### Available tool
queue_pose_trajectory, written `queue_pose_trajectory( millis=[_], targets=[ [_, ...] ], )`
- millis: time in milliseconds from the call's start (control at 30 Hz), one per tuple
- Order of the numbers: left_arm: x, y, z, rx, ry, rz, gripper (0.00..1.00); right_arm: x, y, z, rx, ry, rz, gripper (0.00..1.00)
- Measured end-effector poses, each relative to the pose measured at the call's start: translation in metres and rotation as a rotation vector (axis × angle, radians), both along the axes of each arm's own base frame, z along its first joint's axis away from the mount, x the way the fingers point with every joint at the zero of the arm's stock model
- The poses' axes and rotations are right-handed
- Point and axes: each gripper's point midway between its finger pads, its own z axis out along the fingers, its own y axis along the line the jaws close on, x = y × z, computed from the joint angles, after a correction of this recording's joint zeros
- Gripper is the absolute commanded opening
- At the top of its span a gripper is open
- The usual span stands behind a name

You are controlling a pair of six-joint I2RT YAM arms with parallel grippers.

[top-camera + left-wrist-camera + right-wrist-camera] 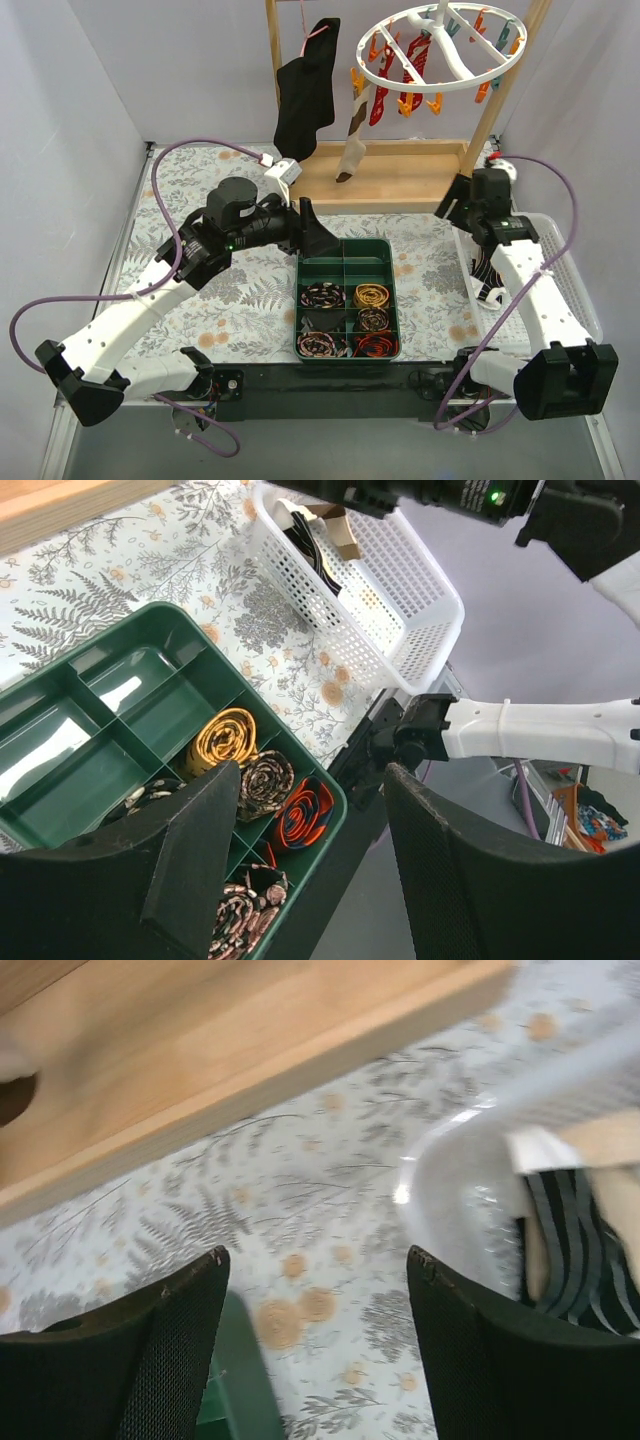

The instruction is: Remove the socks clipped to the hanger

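The white ring hanger [440,52] with orange and teal clips hangs at the top right. Red patterned socks [414,62] and a brown-beige sock [352,140] hang clipped to it. A dark striped sock [487,272] lies in the white basket; it also shows in the left wrist view [315,548] and the right wrist view [565,1245]. My left gripper [315,236] is open and empty over the green tray's far left corner, well below the hanger; its jaws [315,780] stand wide apart. My right gripper [452,208] is open and empty [318,1260] well above the mat by the wooden base.
A black garment [305,95] hangs on a pink hanger from the wooden frame [500,100]. The green divided tray [384,245] holds rolled items at centre. The white basket [575,300] sits at the right. The frame's wooden base [400,175] lies behind the tray.
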Motion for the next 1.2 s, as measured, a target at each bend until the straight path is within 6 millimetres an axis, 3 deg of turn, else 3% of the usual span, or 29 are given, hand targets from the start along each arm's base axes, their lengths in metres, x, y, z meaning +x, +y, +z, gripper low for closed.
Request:
queue_pose_trajectory(
  millis=[333,433,467,533,733,833,933,1033,1200],
  targets=[
    [-0.002,0.016,0.022,-0.038,-0.060,0.066,0.57,0.048,0.163,0.021,0.062,-0.298,0.434,0.86],
    [-0.002,0.021,0.028,-0.050,-0.078,0.088,0.57,0.060,0.201,0.024,0.049,-0.395,0.512,0.92],
    [-0.002,0.022,0.028,-0.051,-0.080,0.092,0.57,0.065,0.212,0.024,0.040,-0.426,0.531,0.98],
    [0.000,0.023,0.029,-0.051,-0.084,0.102,0.57,0.076,0.229,0.017,0.015,-0.458,0.546,0.98],
    [0.005,0.025,0.023,-0.035,-0.085,0.129,0.57,0.130,0.250,-0.002,-0.084,-0.491,0.455,0.98],
    [0.006,0.026,0.021,-0.027,-0.085,0.137,0.57,0.159,0.254,0.002,-0.131,-0.524,0.371,0.98],
    [0.006,0.027,0.021,-0.026,-0.089,0.139,0.57,0.179,0.253,0.007,-0.166,-0.548,0.291,0.90],
    [0.007,0.027,0.021,-0.024,-0.091,0.144,0.57,0.196,0.251,0.013,-0.200,-0.571,0.207,0.75],
    [0.008,0.028,0.021,-0.022,-0.094,0.148,0.57,0.212,0.248,0.007,-0.256,-0.570,0.135,0.28]
  ],
)
